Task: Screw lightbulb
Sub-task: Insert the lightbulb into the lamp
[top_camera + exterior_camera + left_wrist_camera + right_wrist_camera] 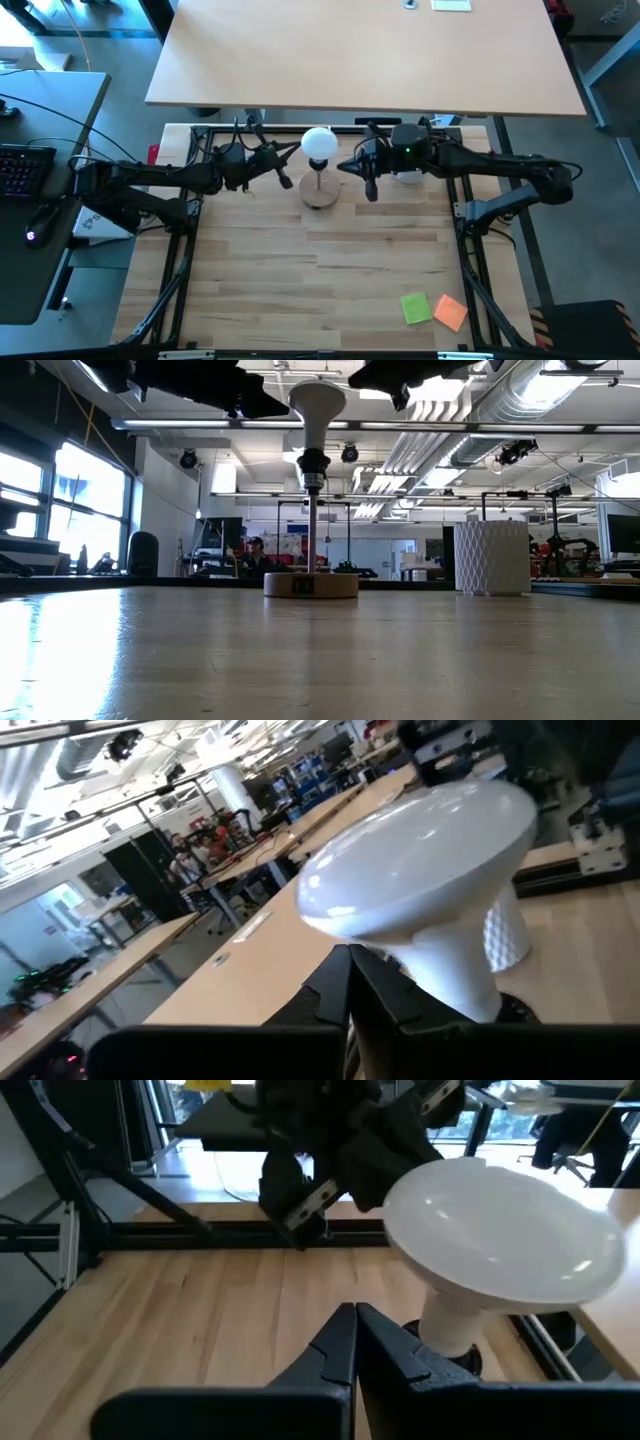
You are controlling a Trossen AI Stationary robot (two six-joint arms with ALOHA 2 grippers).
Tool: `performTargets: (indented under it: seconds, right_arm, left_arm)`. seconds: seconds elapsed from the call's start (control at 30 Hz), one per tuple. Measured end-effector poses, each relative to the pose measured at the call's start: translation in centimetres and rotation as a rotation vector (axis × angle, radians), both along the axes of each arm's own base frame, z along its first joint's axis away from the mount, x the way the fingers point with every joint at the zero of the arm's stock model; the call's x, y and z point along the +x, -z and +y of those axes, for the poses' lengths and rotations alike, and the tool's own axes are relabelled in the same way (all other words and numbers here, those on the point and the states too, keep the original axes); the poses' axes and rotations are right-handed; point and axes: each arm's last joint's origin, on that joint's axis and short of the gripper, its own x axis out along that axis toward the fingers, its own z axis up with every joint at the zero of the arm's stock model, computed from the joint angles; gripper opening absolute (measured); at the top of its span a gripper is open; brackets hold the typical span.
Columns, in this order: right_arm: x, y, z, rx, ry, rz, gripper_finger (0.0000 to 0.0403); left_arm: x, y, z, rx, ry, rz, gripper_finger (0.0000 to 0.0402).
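No text, brand or number can be read anywhere. The wooden lamp base [311,584] carries a small dark label on its near side, too small to read.

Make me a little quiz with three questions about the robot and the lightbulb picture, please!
1. True or false: the lightbulb lies flat on the table.
2. What are the left gripper and right gripper doing? A) both shut, holding nothing B) both open
3. Which colours are the sticky notes near the table's corner?

Key
1. False; it stands upright in the lamp base.
2. A
3. Green and orange
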Motion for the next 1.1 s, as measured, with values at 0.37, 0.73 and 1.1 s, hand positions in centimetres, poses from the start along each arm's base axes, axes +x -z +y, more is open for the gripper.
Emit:
performTargets:
  seconds: [0.37, 0.73, 1.1]
  right_arm:
    - [-1.1, -0.4, -2.9, -0.059, 0.247, 0.000, 0.0000]
    - [0.4, 0.6, -6.4, 0.008, 0.164, -0.106, 0.0000]
    - [0.4, 0.4, -5.5, 0.025, 0.146, -0.096, 0.0000]
  left_arm:
    - [-0.8, -1.3, -1.9, 0.019, 0.055, -0.042, 0.0000]
    - [0.2, -0.8, -2.2, 0.000, 0.123, -0.060, 0.0000]
    - [0.2, -0.6, -1.2, 0.001, 0.080, -0.061, 0.0000]
